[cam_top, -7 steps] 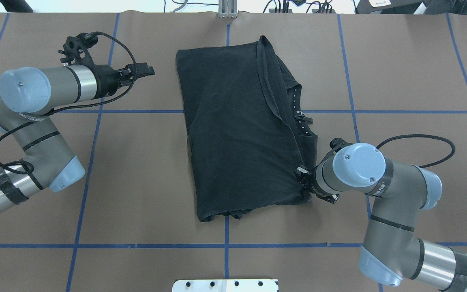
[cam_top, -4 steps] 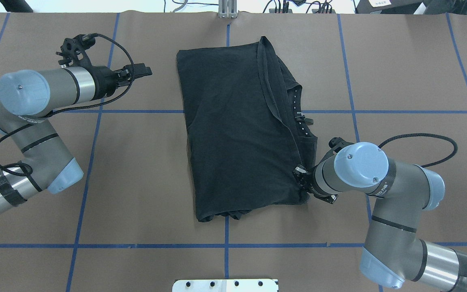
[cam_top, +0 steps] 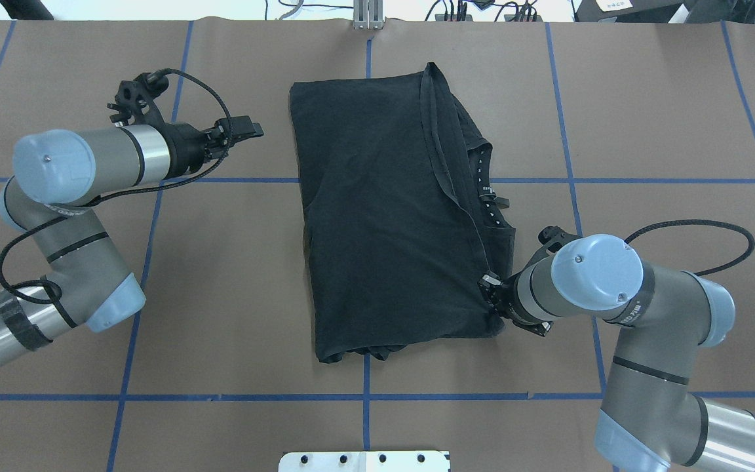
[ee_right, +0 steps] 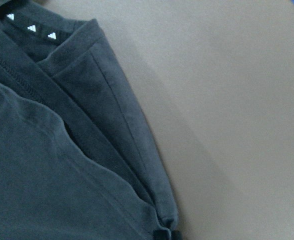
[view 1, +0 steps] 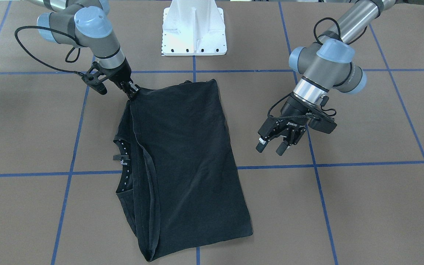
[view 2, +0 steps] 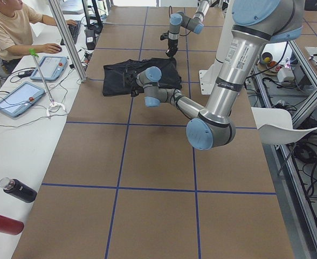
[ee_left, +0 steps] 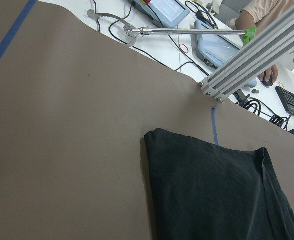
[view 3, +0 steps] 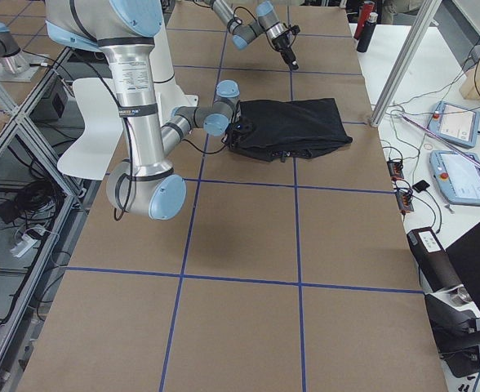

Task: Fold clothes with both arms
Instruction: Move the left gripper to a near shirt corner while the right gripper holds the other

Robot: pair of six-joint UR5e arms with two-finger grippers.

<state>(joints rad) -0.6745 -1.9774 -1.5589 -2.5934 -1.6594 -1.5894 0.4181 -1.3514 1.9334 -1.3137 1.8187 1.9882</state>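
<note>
R jaws clamped on shirt (cam_top: 384, 210) at its robot-side corner, prob for next fold; L jaws apart, empty, beside shirt's L edge.

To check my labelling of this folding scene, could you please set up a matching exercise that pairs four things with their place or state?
Things:
1. left end effector
2. right end effector
3. T-shirt
4. white pedestal

Places or states:
A. lies partly folded on the table
B. shut on a corner of the T-shirt
C. open, over bare table, apart from the T-shirt
D. stands at the table's edge on the robot's side

Pairs: 1-C, 2-B, 3-A, 4-D
</note>
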